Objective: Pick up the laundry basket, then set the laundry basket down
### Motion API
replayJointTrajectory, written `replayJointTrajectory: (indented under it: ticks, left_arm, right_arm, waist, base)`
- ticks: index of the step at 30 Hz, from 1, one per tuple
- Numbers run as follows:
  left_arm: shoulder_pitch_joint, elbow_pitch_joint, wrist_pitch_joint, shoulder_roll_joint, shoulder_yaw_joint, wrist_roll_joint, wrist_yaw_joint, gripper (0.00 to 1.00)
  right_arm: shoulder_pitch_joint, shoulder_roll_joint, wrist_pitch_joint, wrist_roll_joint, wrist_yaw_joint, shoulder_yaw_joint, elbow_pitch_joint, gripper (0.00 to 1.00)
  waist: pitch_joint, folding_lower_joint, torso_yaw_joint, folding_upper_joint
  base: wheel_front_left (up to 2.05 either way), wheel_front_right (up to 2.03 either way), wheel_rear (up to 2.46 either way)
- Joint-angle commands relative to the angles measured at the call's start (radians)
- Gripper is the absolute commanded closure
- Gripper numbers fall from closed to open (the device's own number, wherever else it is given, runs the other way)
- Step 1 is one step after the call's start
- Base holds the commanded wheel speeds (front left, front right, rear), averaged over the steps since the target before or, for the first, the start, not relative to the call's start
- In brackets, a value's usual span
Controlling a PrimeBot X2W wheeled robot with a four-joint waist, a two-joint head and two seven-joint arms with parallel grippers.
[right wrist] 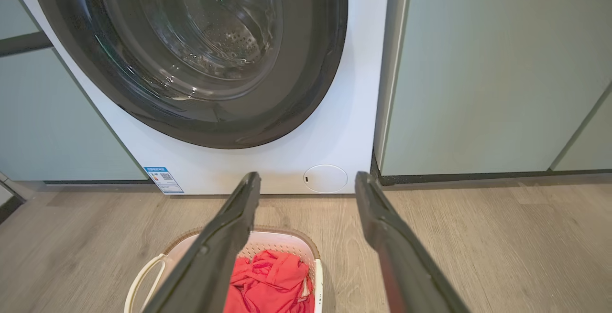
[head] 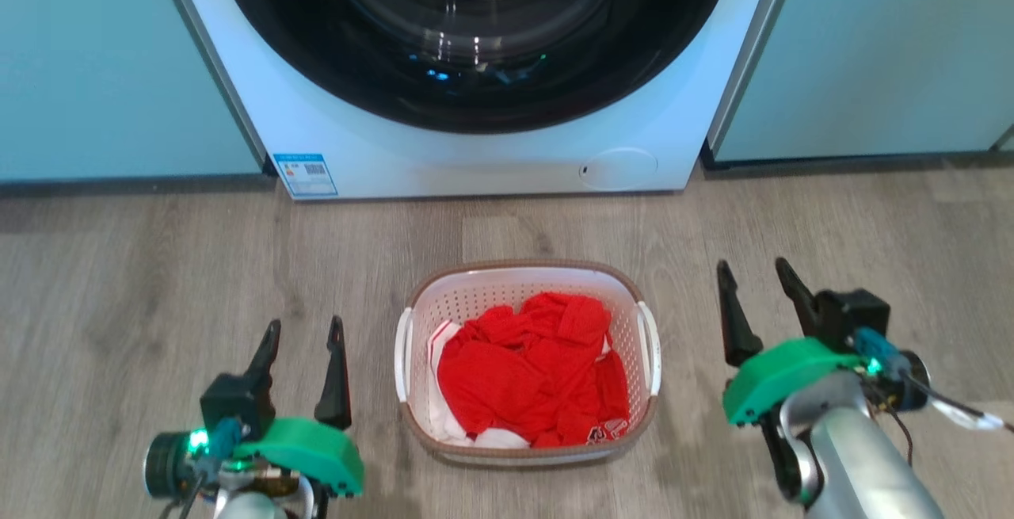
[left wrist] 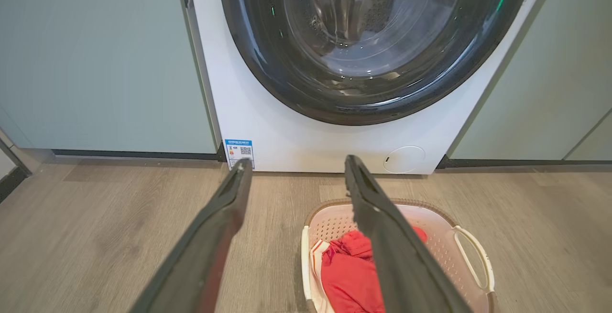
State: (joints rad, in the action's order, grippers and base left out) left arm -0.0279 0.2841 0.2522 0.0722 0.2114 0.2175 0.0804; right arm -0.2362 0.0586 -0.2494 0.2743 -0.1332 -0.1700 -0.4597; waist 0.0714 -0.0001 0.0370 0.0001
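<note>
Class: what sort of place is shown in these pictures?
Probably a home laundry area: a front-loading washing machine between pale cabinets, with a laundry basket of red clothes.

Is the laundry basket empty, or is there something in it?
Not empty. The laundry basket holds a crumpled heap of red clothing with some white fabric, covering most of its floor.
</note>
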Motion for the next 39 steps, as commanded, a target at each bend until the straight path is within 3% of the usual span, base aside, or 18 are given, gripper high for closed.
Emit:
replayJointTrajectory:
  ticks: [1, 19, 39]
  left_arm:
    - [-0.013, -0.049, 0.009, -0.001, -0.044, -0.015, -0.001, 0.00]
    - [0.153, -0.177, 0.010, -0.019, -0.101, -0.055, -0.013, 0.00]
    - [0.165, -0.193, 0.010, -0.022, -0.116, -0.055, -0.010, 0.00]
  right_arm:
    - [0.008, -0.008, -0.012, -0.007, 0.002, -0.006, 0.052, 0.00]
    - [0.194, -0.008, -0.012, -0.019, 0.002, 0.052, 0.218, 0.00]
    - [0.213, -0.008, -0.012, -0.010, 0.002, 0.074, 0.251, 0.00]
  waist:
    - [-0.022, 0.0001, 0.002, -0.0001]
    - [-0.104, 0.0001, -0.009, -0.0001]
    - [-0.113, 0.0001, -0.017, -0.0001]
  base:
    - [0.00, 0.00, 0.00]
    - [0.00, 0.00, 0.00]
    - [0.00, 0.00, 0.00]
